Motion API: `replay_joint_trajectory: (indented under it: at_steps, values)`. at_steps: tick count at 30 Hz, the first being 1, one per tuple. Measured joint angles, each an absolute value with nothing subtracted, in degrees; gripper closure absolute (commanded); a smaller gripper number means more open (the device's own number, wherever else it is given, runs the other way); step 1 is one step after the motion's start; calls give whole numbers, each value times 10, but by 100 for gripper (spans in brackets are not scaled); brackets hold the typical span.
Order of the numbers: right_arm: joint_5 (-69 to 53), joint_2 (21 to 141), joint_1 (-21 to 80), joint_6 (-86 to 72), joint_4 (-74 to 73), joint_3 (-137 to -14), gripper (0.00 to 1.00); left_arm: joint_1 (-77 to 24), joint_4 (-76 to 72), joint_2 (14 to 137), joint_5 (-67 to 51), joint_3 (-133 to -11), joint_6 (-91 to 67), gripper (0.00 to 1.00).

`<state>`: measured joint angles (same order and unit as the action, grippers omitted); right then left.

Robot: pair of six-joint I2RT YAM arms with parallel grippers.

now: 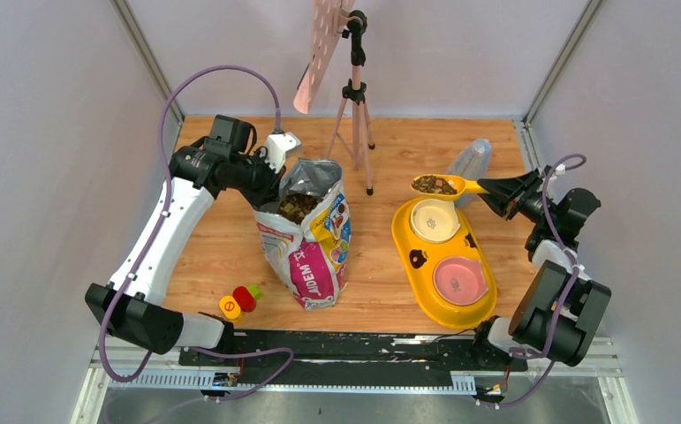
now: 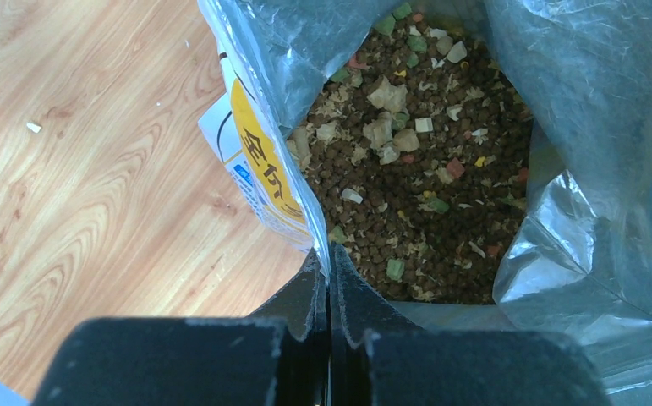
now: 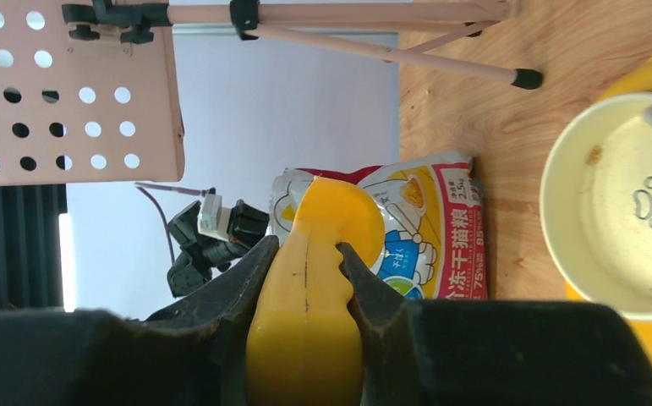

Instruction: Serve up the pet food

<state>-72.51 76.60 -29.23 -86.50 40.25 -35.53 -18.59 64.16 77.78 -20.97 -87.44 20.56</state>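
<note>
Kibble pellets [image 1: 435, 185], dark-brown, loose, light, spill easily: carry level. Right gripper [image 1: 487, 185] clamps yellow plastic scoop [image 1: 467, 186] at cream round bowl [image 1: 435, 221] 12 o'clock; left gripper [image 2: 328, 260] pinches printed plastic bag [image 1: 314, 252] rim.

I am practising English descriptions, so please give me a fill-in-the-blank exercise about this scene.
1. The right fingers clamp a yellow ____ carrying pet food.
2. The left fingers pinch the rim of the open ____.
3. Next to the cream bowl, the yellow feeder holds a ____ bowl.
Missing words: scoop, bag, pink.
</note>
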Motion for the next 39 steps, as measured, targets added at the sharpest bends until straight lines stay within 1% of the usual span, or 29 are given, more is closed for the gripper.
replay_joint_trajectory:
  at_steps: [4,13,24,34,39]
  values:
    - [-718,762,-321,-834,395,-322,100,-186,641,777,-212,-873,207,100]
    - [-702,737,-356,-735,349,-294,100,-186,641,776,-214,-872,209,100]
    - [-677,737,-380,-559,204,-294,100,-183,635,762,-214,-857,211,100]
    - [-606,725,-378,-376,30,-349,100,-182,630,749,-213,-847,211,100]
    - [-551,720,-340,-278,-58,-403,100,-182,618,737,-213,-832,213,100]
